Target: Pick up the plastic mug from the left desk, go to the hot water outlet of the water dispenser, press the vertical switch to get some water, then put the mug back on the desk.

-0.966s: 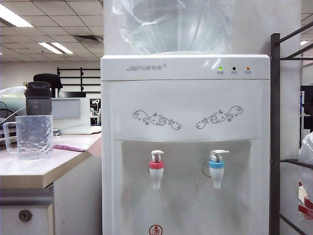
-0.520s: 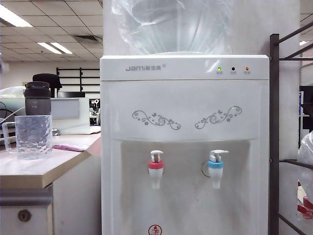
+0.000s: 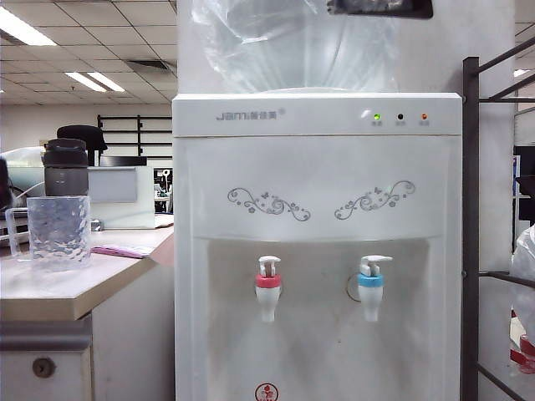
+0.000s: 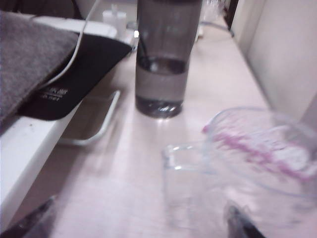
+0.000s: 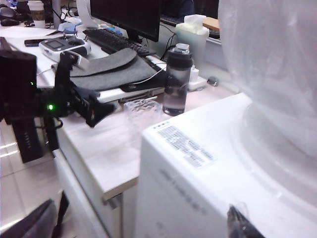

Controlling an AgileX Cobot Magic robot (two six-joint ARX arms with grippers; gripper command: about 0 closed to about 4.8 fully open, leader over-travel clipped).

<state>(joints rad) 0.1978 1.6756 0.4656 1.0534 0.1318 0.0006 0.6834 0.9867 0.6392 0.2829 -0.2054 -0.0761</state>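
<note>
Open-plan office with a white tiled ceiling [image 3: 50,58], long fluorescent ceiling lights [image 3: 21,27], and a dark metal shelving rack [image 3: 471,225].

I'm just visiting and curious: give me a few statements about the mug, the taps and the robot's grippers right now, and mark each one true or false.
1. The plastic mug stands on the left desk. True.
2. The left gripper is clamped on the mug's handle. False: its jaws are open, short of the mug, holding nothing.
3. A dark bottle stands behind the mug. True.
4. The hot water outlet is right of the blue-collared tap. False: on the water dispenser it is left of it.
5. The right gripper presses the vertical switch. False: it is open, up beside the dispenser's top, and nothing touches the switch.
</note>
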